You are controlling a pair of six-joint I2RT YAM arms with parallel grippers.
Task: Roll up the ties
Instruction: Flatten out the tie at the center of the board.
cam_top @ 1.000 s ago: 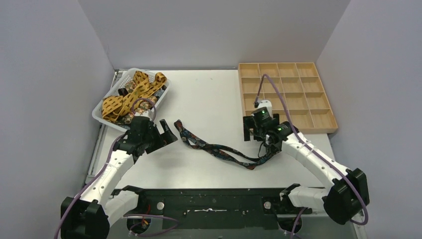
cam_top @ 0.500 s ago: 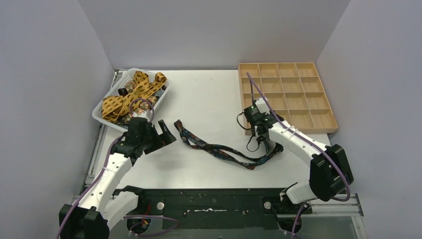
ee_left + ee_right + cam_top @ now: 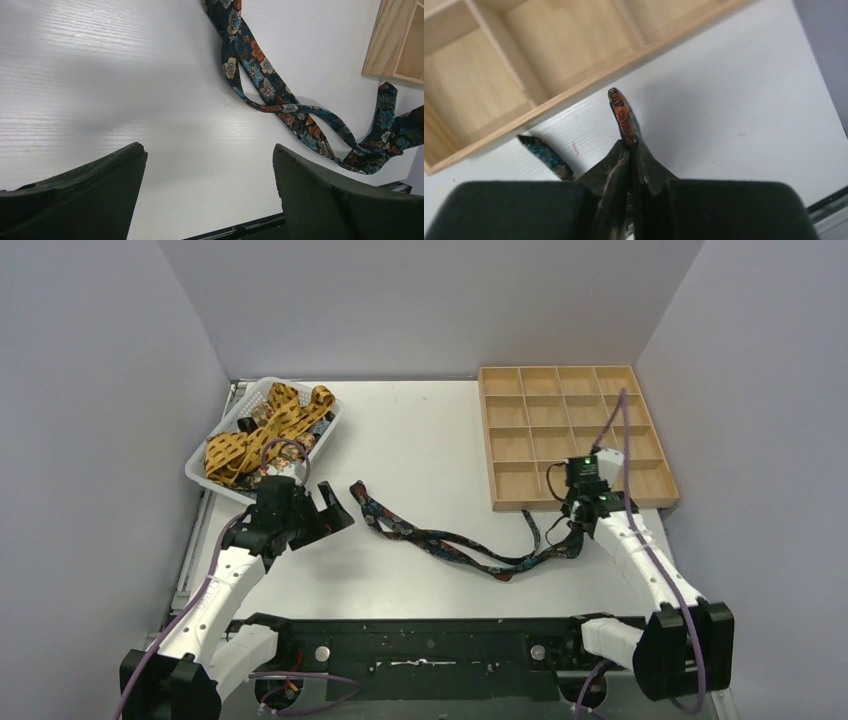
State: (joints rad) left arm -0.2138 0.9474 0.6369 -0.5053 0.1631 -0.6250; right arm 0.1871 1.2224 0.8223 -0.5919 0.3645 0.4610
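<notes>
The top camera looks down from above and behind both arms. Wrist cameras sit just behind the left gripper (image 3: 206, 150) and right gripper (image 3: 629, 150), close to the table (image 3: 430, 440); all three share the tie (image 3: 255, 70) and tray (image 3: 385, 40).

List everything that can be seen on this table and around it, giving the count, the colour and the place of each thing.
dark fabric necktie with floral pattern: one, navy with orange and blue flowers, lying in curves across the middle of the table.
mustard-yellow spotted fabric neckties: several, exact number unclear, heaped in the basket.
white plastic basket: one, far left.
light wooden compartment tray: one, far right, visible compartments empty.
white table: one, under everything.
purple cables: along both arms.
left fingers: black, open, near the floral necktie's left end.
right fingers: black, shut on the floral necktie's right end, beside the tray.
</notes>
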